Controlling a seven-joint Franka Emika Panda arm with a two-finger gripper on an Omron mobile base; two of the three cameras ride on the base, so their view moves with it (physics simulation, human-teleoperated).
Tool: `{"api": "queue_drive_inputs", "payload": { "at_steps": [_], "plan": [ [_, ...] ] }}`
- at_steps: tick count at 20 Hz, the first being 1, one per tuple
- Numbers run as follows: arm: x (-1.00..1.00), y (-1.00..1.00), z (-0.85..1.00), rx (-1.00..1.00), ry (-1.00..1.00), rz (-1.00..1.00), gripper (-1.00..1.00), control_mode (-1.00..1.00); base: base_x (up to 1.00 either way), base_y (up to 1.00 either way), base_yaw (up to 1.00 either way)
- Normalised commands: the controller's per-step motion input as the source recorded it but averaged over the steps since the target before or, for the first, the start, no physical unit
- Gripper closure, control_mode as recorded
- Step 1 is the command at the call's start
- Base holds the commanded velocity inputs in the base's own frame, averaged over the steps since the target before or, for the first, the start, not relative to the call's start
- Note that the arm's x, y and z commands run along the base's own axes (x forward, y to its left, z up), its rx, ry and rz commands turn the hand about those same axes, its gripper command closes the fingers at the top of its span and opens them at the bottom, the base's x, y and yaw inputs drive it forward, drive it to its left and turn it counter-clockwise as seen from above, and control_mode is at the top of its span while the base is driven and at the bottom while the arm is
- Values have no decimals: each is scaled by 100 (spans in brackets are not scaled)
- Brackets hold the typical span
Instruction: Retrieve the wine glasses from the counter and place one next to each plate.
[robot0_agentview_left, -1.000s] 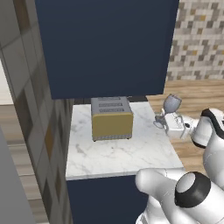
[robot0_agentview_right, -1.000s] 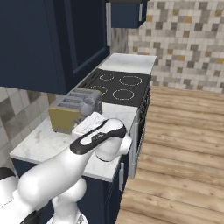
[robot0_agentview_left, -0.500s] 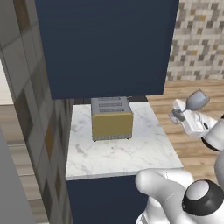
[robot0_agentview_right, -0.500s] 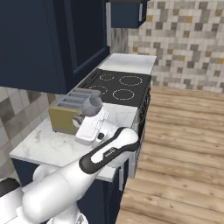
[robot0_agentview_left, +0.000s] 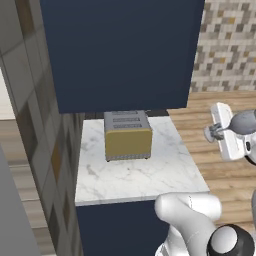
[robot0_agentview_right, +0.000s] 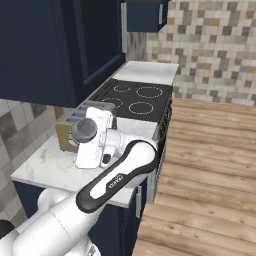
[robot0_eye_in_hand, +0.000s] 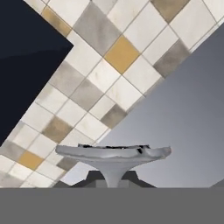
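My gripper (robot0_agentview_left: 221, 131) is shut on the stem of a smoky-grey wine glass (robot0_agentview_left: 243, 122), which it holds tilted on its side in the air, high in front of the toaster. The glass's rounded bowl (robot0_agentview_right: 84, 130) points towards the camera in the right base view, in front of my white hand. Its round foot (robot0_eye_in_hand: 113, 154) spans the lower middle of the hand view, and the stem drops between my dark fingertips (robot0_eye_in_hand: 94, 178). The plates are out of view.
A yellow and grey toaster (robot0_agentview_left: 127, 135) stands at the back of the short marble counter, under dark navy wall cabinets (robot0_agentview_left: 120, 50). A black stove (robot0_agentview_right: 135, 100) adjoins the counter's far end. Wooden floor (robot0_agentview_right: 210, 165) lies open to the right.
My arm has drawn the held glass back, closer to the base cameras. The toaster and the base views have stayed put.
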Motion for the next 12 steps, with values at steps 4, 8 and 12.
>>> {"api": "queue_drive_inputs", "payload": {
  "at_steps": [4, 8, 12],
  "plan": [
    [-16, 0, 18, 7, -4, 0, 100, -100, 0, 0, 0],
    [0, 10, -1, 2, 16, -3, 100, -100, 0, 0, 0],
    [-2, 21, 0, 10, 21, -3, 100, -100, 0, 0, 0]
  ]
}}
